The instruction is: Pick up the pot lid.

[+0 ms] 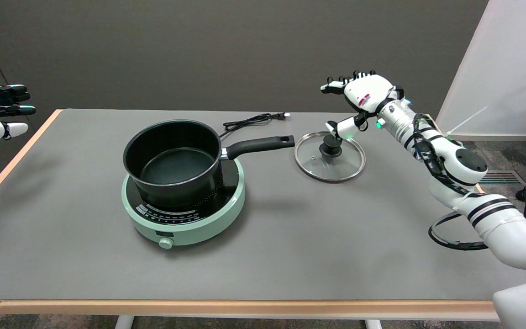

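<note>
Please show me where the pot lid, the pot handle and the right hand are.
pot lid (336, 165): head view, on its glass.
pot handle (258, 145): head view, middle of the black grip.
right hand (359, 98): head view, on its white back.

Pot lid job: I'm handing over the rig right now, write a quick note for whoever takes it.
Right hand: open, fingers spread, in the air above the lid's far right side, thumb near the knob; contact unclear.
Pot lid: flat on the grey table, knob up, right of the pot handle.
Pot: uncovered on the green cooker.
Done: approach.
Left: close on the knob, lift.
</note>
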